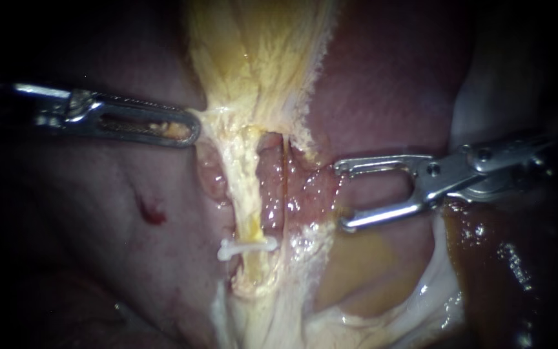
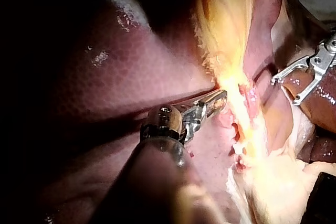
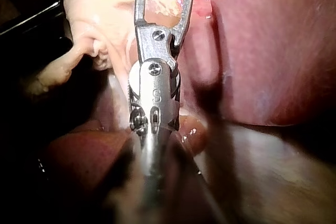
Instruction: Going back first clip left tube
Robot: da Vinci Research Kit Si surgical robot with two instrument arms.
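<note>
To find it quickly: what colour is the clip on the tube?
White; the clip shows best in the endoscope view, across the yellowish tube.

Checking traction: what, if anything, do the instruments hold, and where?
The left instrument grips the yellowish tissue by its edge, above the clip. The right instrument holds nothing, jaws open.

**Shafts Fade, Edges Cut**

In the endoscope view, the shafts of the left instrument [image 1: 188,129] and right instrument [image 1: 341,196] vanish into darkness. Below the clip [image 1: 248,247], the left tube [image 1: 251,194] is lost under pale tissue [image 1: 272,304]. Each wrist view blurs its own shaft up close. A dark bar [image 3: 31,24] is cut by the right wrist view's edge, unidentifiable.
</note>
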